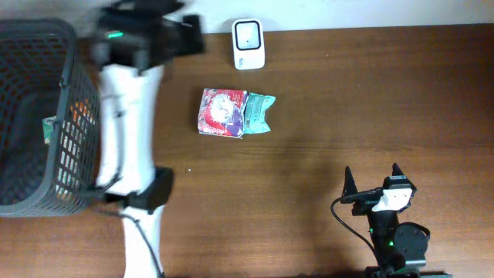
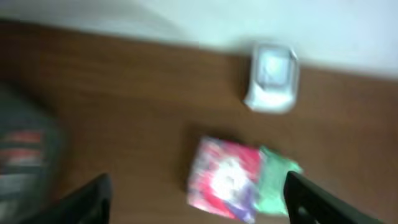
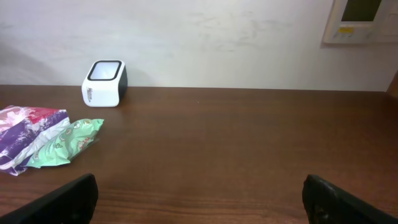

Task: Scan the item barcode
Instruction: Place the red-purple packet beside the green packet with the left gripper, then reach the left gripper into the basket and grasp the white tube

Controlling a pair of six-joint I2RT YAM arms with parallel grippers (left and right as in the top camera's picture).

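While the snack packet lies flat on the desk, just in front of the white scanner, the left tool, fingers apart and empty, is near the basket. The right tool, equally spread, sits well apart.

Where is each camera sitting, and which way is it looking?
Overhead: above the table, looking straight down; left arm and right arm show.
Left wrist: on the left arm, looking down at the snack packets; its end effector fingers show.
Right wrist: low over the table, facing the wall; its fingers show.
All three share the white scanner and the packets.
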